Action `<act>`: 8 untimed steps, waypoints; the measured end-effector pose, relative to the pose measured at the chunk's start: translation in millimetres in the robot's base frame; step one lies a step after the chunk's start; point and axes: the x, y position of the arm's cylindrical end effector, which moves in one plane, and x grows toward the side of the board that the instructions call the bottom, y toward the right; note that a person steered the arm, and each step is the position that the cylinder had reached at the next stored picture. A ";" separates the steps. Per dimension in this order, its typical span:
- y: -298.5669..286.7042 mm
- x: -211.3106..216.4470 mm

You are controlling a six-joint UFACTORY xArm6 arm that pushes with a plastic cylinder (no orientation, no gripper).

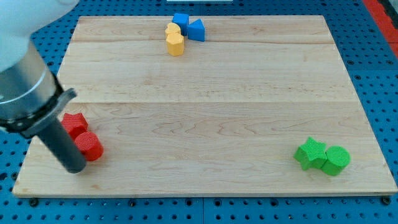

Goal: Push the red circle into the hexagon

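Observation:
The red circle (91, 146) lies near the view's bottom left of the wooden board (205, 106), touching a red star (74, 123) just above it to the left. My tip (76, 167) rests on the board at the red circle's lower left side, touching or nearly touching it. The yellow hexagon (176, 44) lies at the view's top centre, far from the red circle, with another yellow block (173, 29) just above it.
A blue cube (181, 20) and a blue triangle-like block (196, 30) sit next to the yellow blocks at the top. A green star (310, 152) and a green circle (336, 160) lie at the bottom right. The arm's large body fills the view's left edge.

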 end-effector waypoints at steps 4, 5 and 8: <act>56.2 -86.1; 45.3 -106.7; -61.0 -138.2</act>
